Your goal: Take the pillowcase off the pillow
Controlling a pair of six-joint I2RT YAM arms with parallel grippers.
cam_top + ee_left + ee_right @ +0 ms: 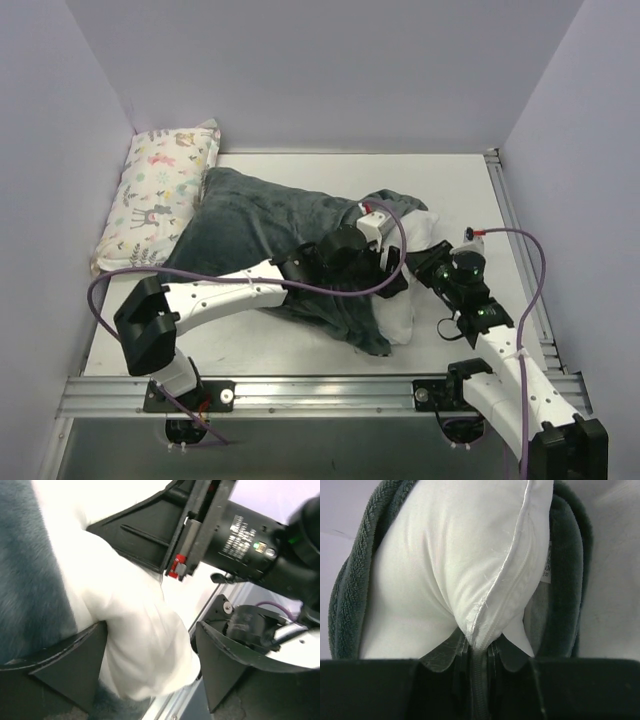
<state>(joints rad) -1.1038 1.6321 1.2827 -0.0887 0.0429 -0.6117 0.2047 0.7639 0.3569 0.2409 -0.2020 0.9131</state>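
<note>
Right claw (479, 652) pinches the pillow (445, 555) at its seam; left claw (150, 645) gapes wide. That thin pinch could slip, leaving the pillowcase (260, 220) on.

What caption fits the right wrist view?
Right claw shut on the white pillow at its seam, grey pillowcase on both sides.

pillow (400, 316) mostly inside pillowcase (260, 222), tag (546, 571) print unreadable

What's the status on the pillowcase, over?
Right pincer shut on pillow seam. Left pincer open astride pillow. Pillowcase covers most of it. Printed pillow left, not blocking.
</note>
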